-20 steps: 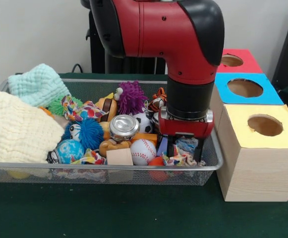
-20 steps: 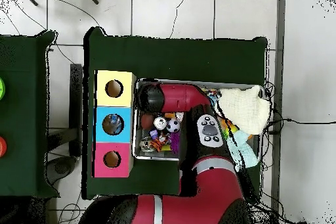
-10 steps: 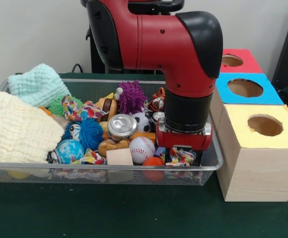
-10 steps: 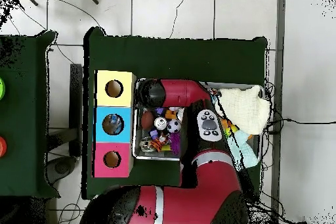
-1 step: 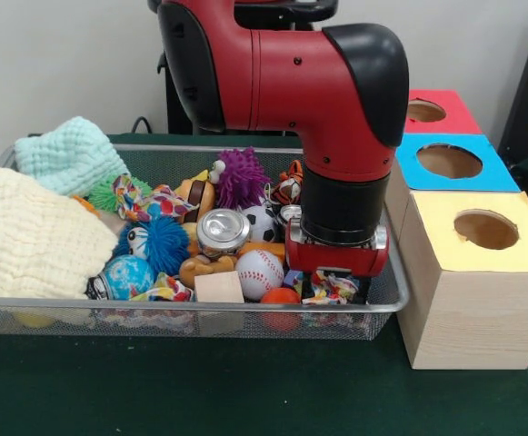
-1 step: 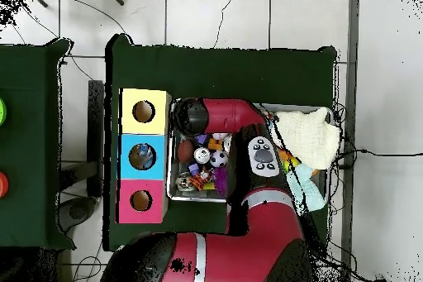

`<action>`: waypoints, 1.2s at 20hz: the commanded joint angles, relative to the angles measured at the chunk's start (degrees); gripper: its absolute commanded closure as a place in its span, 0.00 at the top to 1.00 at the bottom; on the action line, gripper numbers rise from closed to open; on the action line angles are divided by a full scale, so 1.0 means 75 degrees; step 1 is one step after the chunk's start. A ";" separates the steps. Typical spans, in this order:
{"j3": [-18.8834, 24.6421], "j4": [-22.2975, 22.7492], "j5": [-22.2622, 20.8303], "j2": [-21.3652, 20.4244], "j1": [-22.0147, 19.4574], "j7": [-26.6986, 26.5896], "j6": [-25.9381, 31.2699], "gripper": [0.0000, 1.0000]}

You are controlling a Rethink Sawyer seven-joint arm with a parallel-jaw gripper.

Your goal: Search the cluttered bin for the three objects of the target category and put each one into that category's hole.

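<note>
Red-and-black gripper (image 5: 334, 282): sunk slightly lower than before into wire mesh bin (image 5: 386, 300), near right corner, over multicoloured knotted rope toy (image 5: 330, 288); finger state cannot be told.

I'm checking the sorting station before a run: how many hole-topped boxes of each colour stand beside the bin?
Red box: 1
Blue box: 1
Yellow box: 1
Total: 3
</note>
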 commanded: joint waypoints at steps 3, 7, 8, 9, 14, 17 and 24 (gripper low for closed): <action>0.0186 0.0988 -0.0408 -0.0307 0.0163 0.0253 -0.0201 1.00; 0.0046 0.1610 -0.0281 -0.0833 0.0373 0.0697 -0.0336 1.00; 0.0041 0.1747 -0.0236 -0.0963 0.0396 0.0754 -0.0320 1.00; 0.0031 0.1857 -0.0202 -0.1048 0.0417 0.0816 -0.0345 1.00; -0.0090 0.2197 -0.0101 -0.1235 0.0606 0.1137 -0.0602 1.00; -0.0111 0.2349 -0.0034 -0.1353 0.0629 0.1134 -0.0619 1.00; -0.0049 0.2420 0.0050 -0.1403 0.0481 0.0921 -0.0545 1.00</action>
